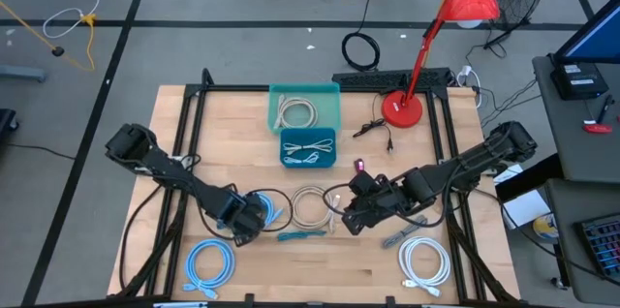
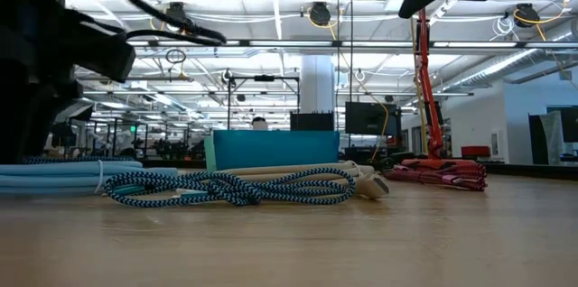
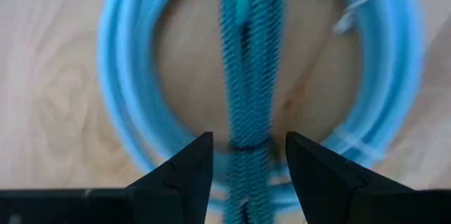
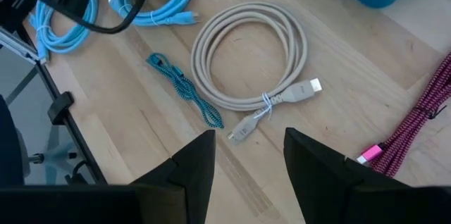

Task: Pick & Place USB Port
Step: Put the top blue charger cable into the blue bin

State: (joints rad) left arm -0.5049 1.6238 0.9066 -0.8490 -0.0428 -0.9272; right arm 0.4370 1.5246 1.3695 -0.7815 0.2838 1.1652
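Observation:
Several coiled USB cables lie on the wooden table. My left gripper [image 1: 247, 219] points down over a light blue coil [image 1: 268, 207]. In the left wrist view its open fingers [image 3: 248, 153] stand on either side of a teal braided cable bundle [image 3: 246, 76] that lies across that coil [image 3: 127, 76]; I see a gap on both sides. Another teal braided cable [image 1: 302, 235] lies beside a beige coil [image 1: 310, 206]. My right gripper [image 1: 351, 219] hangs open above the table, right of the beige coil [image 4: 250, 55], holding nothing.
Two teal bins [image 1: 305, 95] [image 1: 308, 134] with cables inside stand at the far middle. A red lamp's base [image 1: 402, 109] is at the far right. A light blue coil [image 1: 208, 264] and a white coil [image 1: 424, 261] lie near the front edge. A magenta cable [image 4: 423, 118] lies by the right arm.

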